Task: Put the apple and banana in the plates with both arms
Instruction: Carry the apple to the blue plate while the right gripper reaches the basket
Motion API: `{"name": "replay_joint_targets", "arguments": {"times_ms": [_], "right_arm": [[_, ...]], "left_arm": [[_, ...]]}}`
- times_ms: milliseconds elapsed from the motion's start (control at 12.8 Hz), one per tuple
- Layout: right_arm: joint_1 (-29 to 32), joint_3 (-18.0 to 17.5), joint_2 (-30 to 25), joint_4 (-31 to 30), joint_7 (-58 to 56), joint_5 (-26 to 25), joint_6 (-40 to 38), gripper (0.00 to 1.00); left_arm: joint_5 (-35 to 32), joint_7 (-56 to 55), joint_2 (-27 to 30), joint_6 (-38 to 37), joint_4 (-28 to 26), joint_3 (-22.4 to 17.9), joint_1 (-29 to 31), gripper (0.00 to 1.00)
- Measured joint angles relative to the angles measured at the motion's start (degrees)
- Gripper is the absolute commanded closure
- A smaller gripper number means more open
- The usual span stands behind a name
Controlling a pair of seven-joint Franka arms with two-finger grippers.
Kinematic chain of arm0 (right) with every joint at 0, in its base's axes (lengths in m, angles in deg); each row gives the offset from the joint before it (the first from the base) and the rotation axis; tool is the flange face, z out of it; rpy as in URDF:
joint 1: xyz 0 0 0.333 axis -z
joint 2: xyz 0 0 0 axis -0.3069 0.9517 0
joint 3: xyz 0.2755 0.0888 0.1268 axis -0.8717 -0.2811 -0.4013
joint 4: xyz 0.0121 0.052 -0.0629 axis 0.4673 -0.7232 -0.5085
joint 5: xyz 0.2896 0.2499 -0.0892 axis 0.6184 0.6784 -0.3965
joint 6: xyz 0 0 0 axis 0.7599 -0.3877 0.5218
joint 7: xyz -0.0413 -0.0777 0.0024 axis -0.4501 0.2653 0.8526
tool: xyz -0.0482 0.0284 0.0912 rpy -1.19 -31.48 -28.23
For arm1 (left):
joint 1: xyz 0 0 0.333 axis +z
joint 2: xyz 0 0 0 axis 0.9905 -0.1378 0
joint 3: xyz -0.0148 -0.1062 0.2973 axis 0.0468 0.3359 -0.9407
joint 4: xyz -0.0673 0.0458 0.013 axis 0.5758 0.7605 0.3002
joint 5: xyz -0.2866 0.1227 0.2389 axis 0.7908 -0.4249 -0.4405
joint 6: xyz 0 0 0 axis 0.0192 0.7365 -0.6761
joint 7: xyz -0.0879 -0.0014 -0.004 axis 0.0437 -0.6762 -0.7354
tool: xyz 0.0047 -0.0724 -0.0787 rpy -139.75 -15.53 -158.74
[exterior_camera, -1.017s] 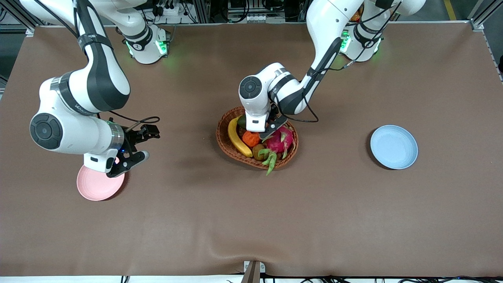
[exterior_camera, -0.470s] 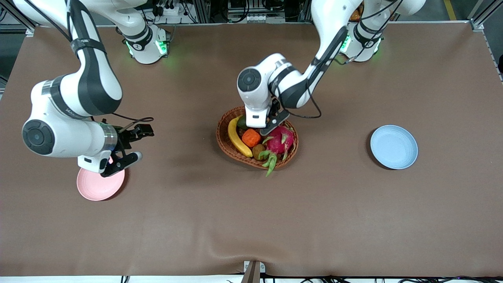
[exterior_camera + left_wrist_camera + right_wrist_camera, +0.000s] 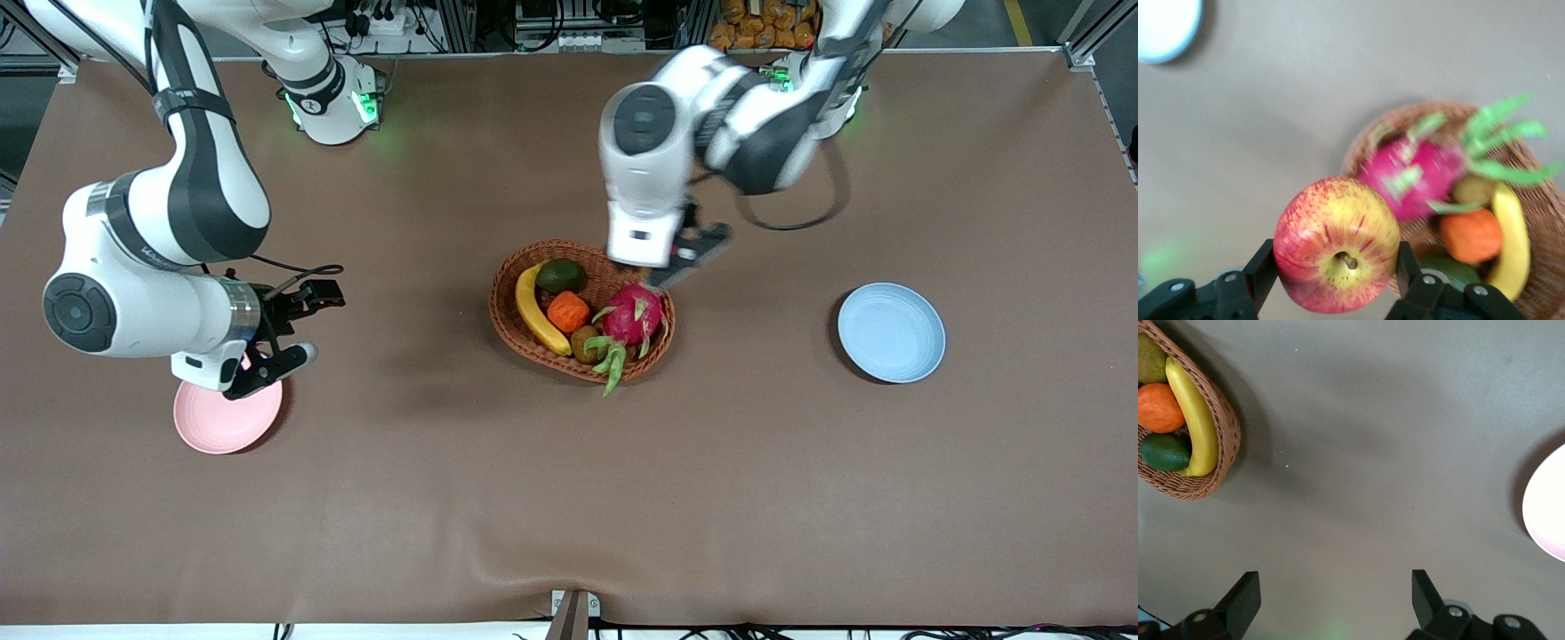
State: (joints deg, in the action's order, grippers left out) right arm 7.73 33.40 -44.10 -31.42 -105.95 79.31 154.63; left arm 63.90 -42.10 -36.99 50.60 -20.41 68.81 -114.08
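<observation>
Between the fingers of the left gripper (image 3: 1336, 280), the apple (image 3: 1336, 253) is pinched at its two sides, stem end toward the wrist camera, and it hangs in the air over the rim of the wicker basket (image 3: 507, 322) at about the basket's 1 o'clock as the front view shows it; in that view the apple itself is hidden by the left gripper (image 3: 680, 260). The banana (image 3: 536, 310) lies in the basket along its rim toward the right arm's end of the surface, beside the orange fruit (image 3: 568, 311), the green fruit (image 3: 561, 276) and the dragon fruit (image 3: 633, 315). The blue plate (image 3: 892, 332) sits empty toward the left arm's end of the surface, at roughly 3 o'clock from the basket and well apart from it. The pink plate (image 3: 222, 422) sits empty toward the right arm's end, at roughly 8 o'clock from the basket. The right gripper (image 3: 267, 360) hovers over bare table between the pink plate and the basket with fingers spread and nothing between them, as the right wrist view confirms. Judgement: the step in hand is carrying the apple from the basket to a plate, most likely the blue one. The next move calls for a level carry across to the blue plate, a descent close to its floor, and only then a release, since a round apple may roll. The banana remains for the right arm.
</observation>
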Motion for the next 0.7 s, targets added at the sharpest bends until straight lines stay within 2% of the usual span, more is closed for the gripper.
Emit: {"name": "replay_joint_targets", "arguments": {"times_ms": [313,548,704], "right_arm": [[-2.02,-1.27,-1.26,0.45,0.01,0.22,-0.97,0.0],[-9.13,-2.05,-1.38,0.26,1.44,0.35,1.22,0.0],[-14.94,-2.22,-0.88,-0.36,6.38,0.35,4.51,0.0]], "left_arm": [[0.25,24.91,1.26,-1.87,-0.69,-0.4,17.01,1.0],[0.28,37.92,-1.13,0.12,-1.25,-0.51,27.31,1.0],[0.26,46.2,-3.73,2.68,-1.55,-0.53,32.65,1.0]]}}
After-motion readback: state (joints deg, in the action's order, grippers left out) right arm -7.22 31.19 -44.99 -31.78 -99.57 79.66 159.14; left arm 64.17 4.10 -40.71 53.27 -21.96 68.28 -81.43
